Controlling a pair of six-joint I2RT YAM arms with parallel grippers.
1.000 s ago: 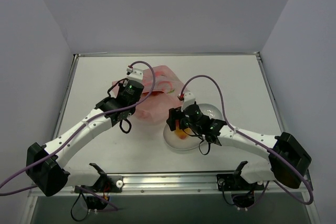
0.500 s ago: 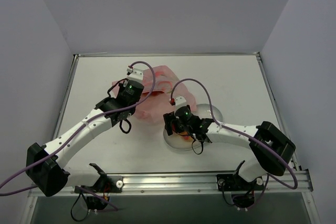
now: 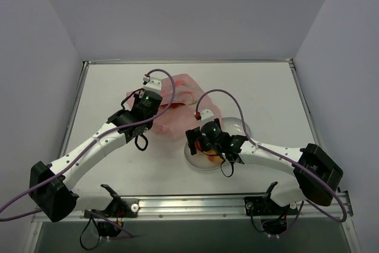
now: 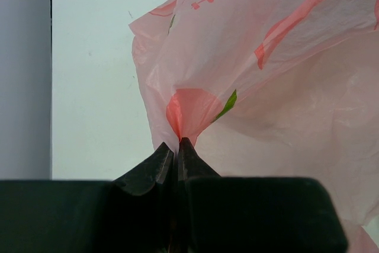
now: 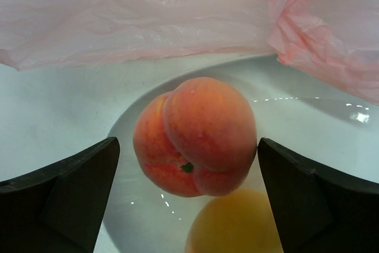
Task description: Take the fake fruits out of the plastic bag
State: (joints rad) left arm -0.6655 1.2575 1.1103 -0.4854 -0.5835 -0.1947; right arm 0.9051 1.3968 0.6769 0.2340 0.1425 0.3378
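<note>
The pink plastic bag [image 3: 180, 103] lies crumpled at the table's middle. My left gripper [image 3: 161, 94] is shut on a pinch of its film, seen close in the left wrist view [image 4: 176, 143], where the bag [image 4: 266, 69] fills the right side. My right gripper [image 3: 204, 146] hangs open over the white plate [image 3: 240, 125]. In the right wrist view a peach-orange fruit [image 5: 195, 137] sits between the spread fingers [image 5: 77, 188] of my right gripper [image 5: 186, 141], on the plate [image 5: 308, 117]. There is a gap on its left. A yellow fruit [image 5: 237, 226] lies just in front of it.
The bag's edge [image 5: 320, 34] hangs over the plate's far rim. Grey walls enclose the table on three sides. A metal rail [image 3: 189, 204] runs along the near edge between the arm bases.
My right wrist has shifted left and then a little back over the plate's left part. My left gripper and the bag have not moved.
</note>
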